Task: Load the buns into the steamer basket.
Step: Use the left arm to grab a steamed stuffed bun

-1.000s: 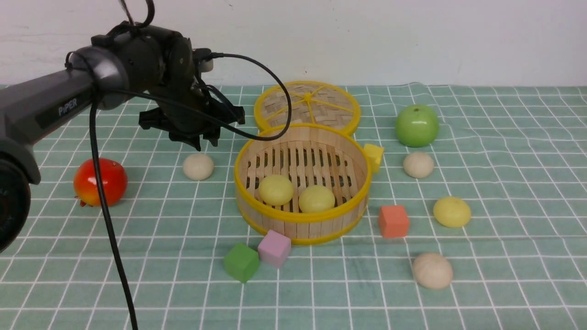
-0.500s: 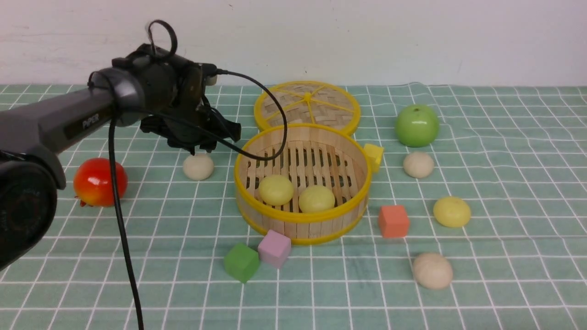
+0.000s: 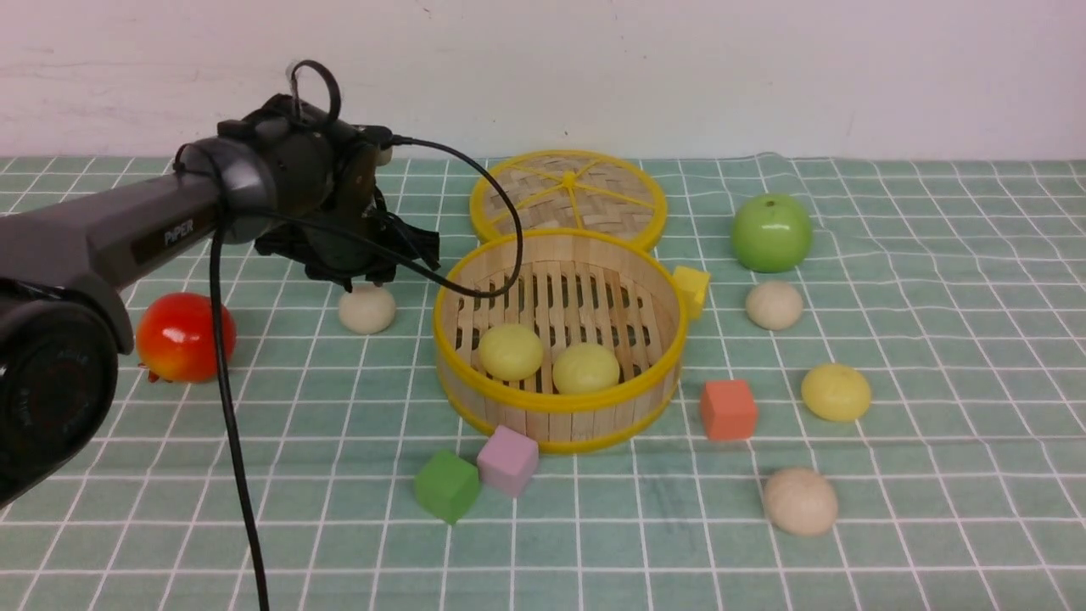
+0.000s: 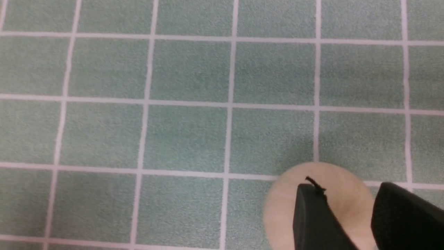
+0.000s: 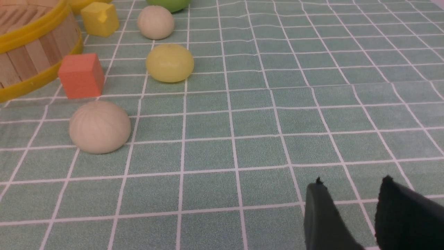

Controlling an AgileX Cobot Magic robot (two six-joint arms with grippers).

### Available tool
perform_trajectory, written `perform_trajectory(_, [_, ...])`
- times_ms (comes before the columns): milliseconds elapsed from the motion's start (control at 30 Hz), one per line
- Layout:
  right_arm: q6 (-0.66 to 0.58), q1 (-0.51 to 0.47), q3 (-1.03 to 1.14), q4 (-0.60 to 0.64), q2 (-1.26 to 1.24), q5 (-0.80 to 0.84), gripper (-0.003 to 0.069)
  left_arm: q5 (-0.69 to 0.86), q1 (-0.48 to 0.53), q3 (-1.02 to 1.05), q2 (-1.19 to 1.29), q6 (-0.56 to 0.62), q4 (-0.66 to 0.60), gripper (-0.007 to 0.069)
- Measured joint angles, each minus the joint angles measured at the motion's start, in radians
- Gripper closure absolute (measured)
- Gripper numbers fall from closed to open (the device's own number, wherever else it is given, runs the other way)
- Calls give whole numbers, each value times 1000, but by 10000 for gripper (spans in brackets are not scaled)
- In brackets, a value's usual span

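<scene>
Cloth [image 3: 170, 543], green with a white grid, lies bare along its whole near edge, the widest free stretch. The right gripper [image 5: 352, 182] hangs low over bare squares, its jaws a narrow gap apart with nothing between them; it does not show in the front view.

Hours below are read around the steamer basket [image 3: 557, 406], with twelve toward the wall. At seven, a green cube [image 3: 447, 485] and a pink cube [image 3: 507, 459] touch, the pink one just beside the basket's near rim. At four lies the near beige bun [image 3: 800, 501], with free cloth all round it. An orange cube [image 3: 728, 409] stands closer in, near the slat wall but apart. The loose yellow bun [image 3: 836, 391] lies at three, beyond that cube.

Inside the basket, the first yellow bun [image 3: 510, 350] and the second yellow bun [image 3: 585, 367] rest side by side on the near half of the slatted floor. The far half is free.

At nine, well apart, sits a red fruit [image 3: 185, 337]. At ten lies the left beige bun [image 3: 366, 307], near the rim but apart. The left gripper [image 4: 347, 187] hovers right over it, jaws narrowly parted and clamped on nothing.

At two, a yellow cube [image 3: 691, 288] sits against the rim. The right beige bun [image 3: 773, 305] lies outside it, and a green apple [image 3: 771, 232] farther back. At twelve the lid [image 3: 568, 197] lies flat, its near edge hidden behind the basket's far rim.
</scene>
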Motion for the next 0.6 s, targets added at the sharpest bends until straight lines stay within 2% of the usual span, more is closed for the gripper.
perform_trajectory(367, [0,0,0,0,0,0,419,-3,0,0,38,0,-1,380])
perform_trajectory(567, [0,0,0,0,0,0,419,-3,0,-3,38,0,-4,464])
perform_trajectory(600, [0,0,0,0,0,0,419,-3,0,-3,38,0,-4,518])
